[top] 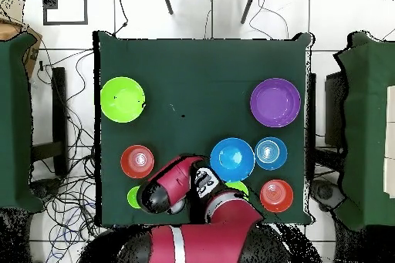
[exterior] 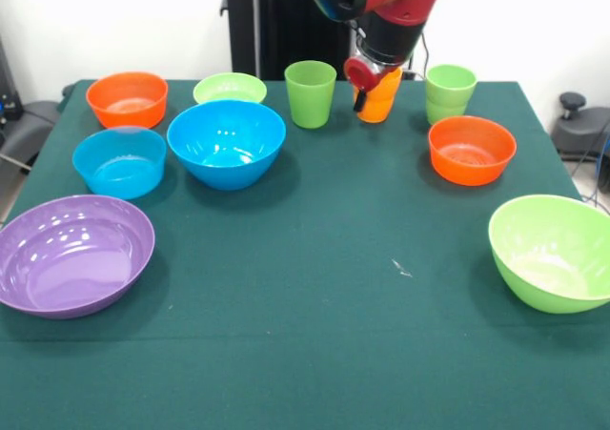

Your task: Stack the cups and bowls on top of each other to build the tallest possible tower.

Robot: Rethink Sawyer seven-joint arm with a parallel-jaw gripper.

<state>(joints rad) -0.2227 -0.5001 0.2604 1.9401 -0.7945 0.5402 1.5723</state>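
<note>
Front view shows the gripper [exterior: 374, 89] grasping an orange cup [exterior: 379, 101]; overhead, the arm [top: 173, 184] hides both.

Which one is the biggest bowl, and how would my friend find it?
Start at the green table and go to its front corner on the picture's left in the front view. There sits the purple bowl, alone. It is the only purple thing, and it is wider and shallower than the two blue bowls behind it.

Purple bowl [exterior: 74, 255], orange cup [exterior: 378, 100], dark green tablecloth [exterior: 315, 306]
</note>
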